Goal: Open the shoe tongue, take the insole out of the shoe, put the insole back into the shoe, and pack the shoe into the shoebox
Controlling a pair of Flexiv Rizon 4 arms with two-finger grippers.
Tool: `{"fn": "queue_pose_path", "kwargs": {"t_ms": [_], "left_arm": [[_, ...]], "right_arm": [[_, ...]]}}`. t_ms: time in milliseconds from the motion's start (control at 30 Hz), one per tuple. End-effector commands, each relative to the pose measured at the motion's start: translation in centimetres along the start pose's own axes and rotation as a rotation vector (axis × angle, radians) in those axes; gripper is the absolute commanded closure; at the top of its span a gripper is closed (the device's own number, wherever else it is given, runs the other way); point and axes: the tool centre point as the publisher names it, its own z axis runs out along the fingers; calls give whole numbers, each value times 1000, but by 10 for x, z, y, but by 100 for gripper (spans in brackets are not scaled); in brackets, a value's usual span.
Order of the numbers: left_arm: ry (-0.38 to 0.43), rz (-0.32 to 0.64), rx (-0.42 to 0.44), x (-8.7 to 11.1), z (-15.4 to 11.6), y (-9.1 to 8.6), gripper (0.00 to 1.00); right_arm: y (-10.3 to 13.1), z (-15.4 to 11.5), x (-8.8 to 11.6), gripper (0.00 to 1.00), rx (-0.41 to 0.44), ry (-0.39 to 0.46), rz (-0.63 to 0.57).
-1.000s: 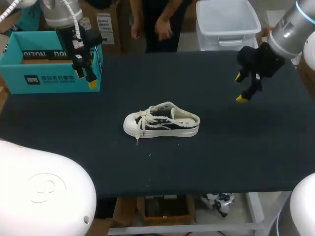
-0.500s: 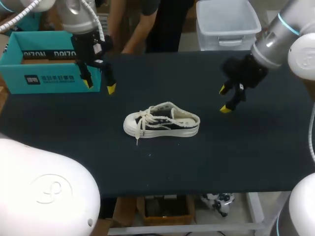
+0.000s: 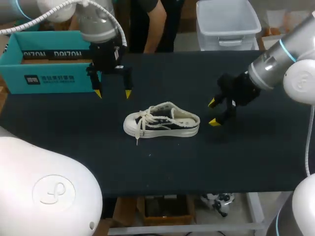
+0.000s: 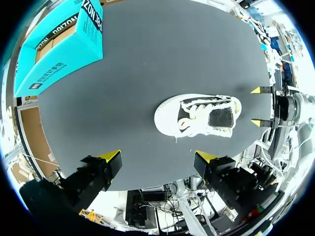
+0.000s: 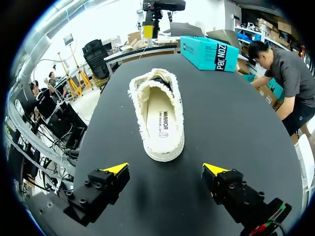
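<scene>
Left tool hovers wide open, far-left of the shoe — right tool, open too, hangs right of its heel, seemingly placed to brace it from both sides.

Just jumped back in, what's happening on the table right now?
Nothing is gripped yet. The shoe lies on its sole mid-table with the insole inside. The left gripper hovers open between the shoebox and the shoe's toe end; the right gripper is open just off the heel.
</scene>
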Motion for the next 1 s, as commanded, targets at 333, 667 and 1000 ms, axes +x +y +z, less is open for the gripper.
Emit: {"fn": "queue_pose_path", "kwargs": {"t_ms": [333,667,1000], "left_arm": [[-25,-15,35,24,14,9,0],[-35,-18,46,30,19,12,0],[-37,-21,44,33,24,10,0]], "right_arm": [[1,54,-9,0,-95,30,22],[5,62,-9,0,-126,43,17],[5,74,-8,0,-154,68,33]]}}
